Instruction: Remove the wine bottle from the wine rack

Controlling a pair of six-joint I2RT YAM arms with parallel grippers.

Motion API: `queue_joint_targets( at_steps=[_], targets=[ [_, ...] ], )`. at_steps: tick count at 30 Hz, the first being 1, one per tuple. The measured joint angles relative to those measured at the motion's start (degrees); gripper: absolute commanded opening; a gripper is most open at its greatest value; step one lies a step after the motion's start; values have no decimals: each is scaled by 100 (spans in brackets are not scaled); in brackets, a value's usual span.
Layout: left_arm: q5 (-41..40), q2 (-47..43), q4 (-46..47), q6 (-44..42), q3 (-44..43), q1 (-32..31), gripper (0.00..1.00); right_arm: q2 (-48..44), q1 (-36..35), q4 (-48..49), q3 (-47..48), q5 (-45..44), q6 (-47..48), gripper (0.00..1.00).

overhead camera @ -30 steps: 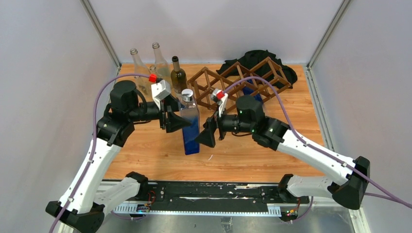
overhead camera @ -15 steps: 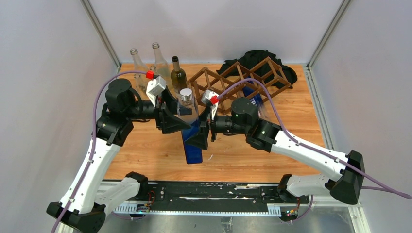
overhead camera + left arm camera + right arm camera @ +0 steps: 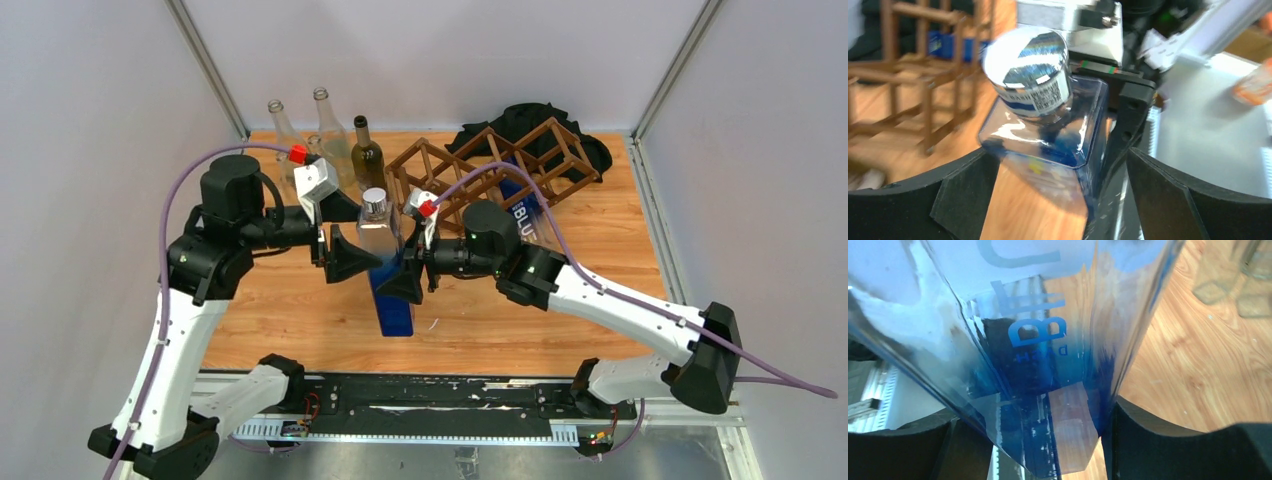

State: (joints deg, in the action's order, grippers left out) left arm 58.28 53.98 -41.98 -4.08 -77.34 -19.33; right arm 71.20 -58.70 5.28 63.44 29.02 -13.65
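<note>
Wood tabletop [image 3: 300, 300], pale walls [image 3: 90, 150] around; my right claw [image 3: 408, 283] clamps the standing blue bottle [image 3: 393, 310], my left claw [image 3: 350, 262] gapes wide beside it; wine rack [image 3: 500, 165] far right.

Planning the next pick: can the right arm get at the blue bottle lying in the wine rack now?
Probably not yet: the right hand is clamped on the upright square bottle and must let go first. The rack bottle lies close behind that arm.
</note>
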Motion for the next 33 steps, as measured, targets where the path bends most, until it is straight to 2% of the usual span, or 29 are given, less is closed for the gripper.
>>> queue_joint_targets(
  at_steps=[6,10,14,20,22,25,33],
  targets=[
    [-1576,691,-1478,-1005,-1314,166,100,446,4,-208,0,-1134,310,0],
    [-2461,1237,-1930,-1353,-1825,868,100,1150,52,61,129,-2090,601,0],
    [-2883,1539,-2212,-1381,-2013,1753,100,2048,155,446,485,-2730,717,0],
    [-2959,2035,-2129,-1069,-2494,3757,100,3311,271,1152,1209,-3226,763,0],
    [-2914,2164,-2096,-1008,-2498,4151,100,3617,286,1309,1462,-3322,791,0],
    [-2863,2260,-2081,-1012,-2413,4406,100,4046,291,1585,1867,-3453,866,0],
    [-2518,1784,-2107,-1200,-1801,4439,100,5149,387,2544,2833,-3720,920,0]
  ],
)
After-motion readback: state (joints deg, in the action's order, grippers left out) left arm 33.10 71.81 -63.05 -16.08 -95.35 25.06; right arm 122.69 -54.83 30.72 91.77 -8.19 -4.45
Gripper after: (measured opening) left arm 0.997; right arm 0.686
